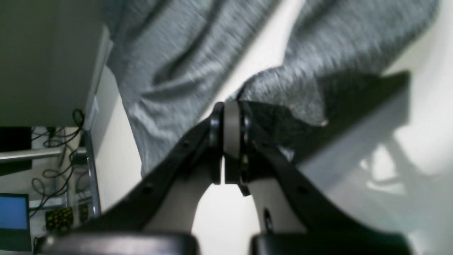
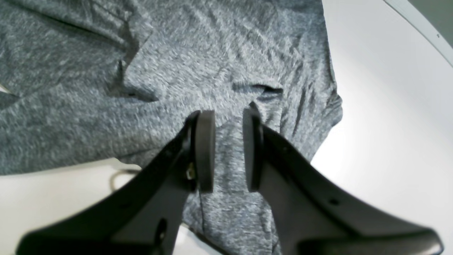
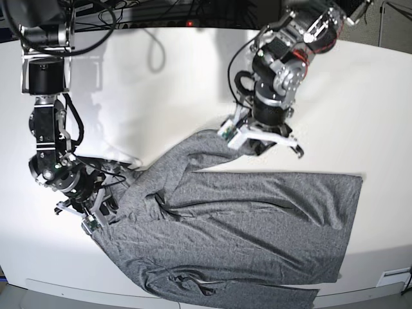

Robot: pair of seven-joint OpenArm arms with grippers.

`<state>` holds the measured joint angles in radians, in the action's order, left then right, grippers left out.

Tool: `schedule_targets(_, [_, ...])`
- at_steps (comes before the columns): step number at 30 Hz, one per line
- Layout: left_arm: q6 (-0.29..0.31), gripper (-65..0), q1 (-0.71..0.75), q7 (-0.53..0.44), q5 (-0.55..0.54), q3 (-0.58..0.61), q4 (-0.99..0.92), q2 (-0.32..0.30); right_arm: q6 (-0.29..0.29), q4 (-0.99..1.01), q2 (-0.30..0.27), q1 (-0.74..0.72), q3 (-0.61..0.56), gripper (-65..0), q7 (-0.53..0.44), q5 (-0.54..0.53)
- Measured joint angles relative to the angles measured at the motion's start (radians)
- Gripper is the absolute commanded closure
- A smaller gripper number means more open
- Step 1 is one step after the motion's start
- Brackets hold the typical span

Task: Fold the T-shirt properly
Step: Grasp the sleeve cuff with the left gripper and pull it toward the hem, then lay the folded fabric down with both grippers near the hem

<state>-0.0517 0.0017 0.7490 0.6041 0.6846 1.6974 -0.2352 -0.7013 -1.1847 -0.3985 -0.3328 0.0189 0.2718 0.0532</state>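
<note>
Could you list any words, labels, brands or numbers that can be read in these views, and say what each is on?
None can be read. The T-shirt is plain grey with no print. The blue screen by the table edge in the left wrist view shows nothing legible, and the arms show no readable markings.

This looks like a robotics lab or test room rather than a home. A broad, plain white surface (image 3: 180, 77) fills the base view, with two black robot arms mounted at its far side, one at the left (image 3: 46, 96) and one at the right (image 3: 277, 71), their wiring exposed. Loose black cables (image 3: 151, 38) trail across the far edge of the surface. In the left wrist view, beyond the surface's edge, more tangled cables (image 1: 53, 166) hang around a metal frame (image 1: 90, 170), and a lit blue screen (image 1: 13, 212) stands low at the left.
</note>
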Motion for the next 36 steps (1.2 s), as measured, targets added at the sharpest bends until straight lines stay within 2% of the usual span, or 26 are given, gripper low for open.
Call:
schedule_targets(5, [0.002,0.0,-0.104,0.005,-0.011,0.003,0.0,-0.015,0.001,0.0,0.0,0.0,0.0,-14.1,0.048,0.0])
schedule_targets(13, [0.001,0.0,-0.293,-0.01,-0.164,0.003,0.0,-0.115,0.01,0.0,0.005,0.0,0.0,-14.1,0.053,0.0])
schedule_targets(18, [0.001,0.0,-0.41,-0.032,-0.286,0.003,-0.013,-0.161,0.032,0.0,0.032,0.0,0.0,-14.1,0.06,-0.002])
schedule_targets(25, [0.006,0.0,-0.493,-0.093,-0.354,0.005,-0.173,-0.153,0.035,0.0,0.085,0.0,0.001,-14.1,0.064,0.003])
schedule_targets(36, [0.018,0.0,-0.618,-0.172,-0.382,0.005,-0.524,-0.153,0.05,0.0,0.089,0.0,0.001,-14.1,0.066,-0.001])
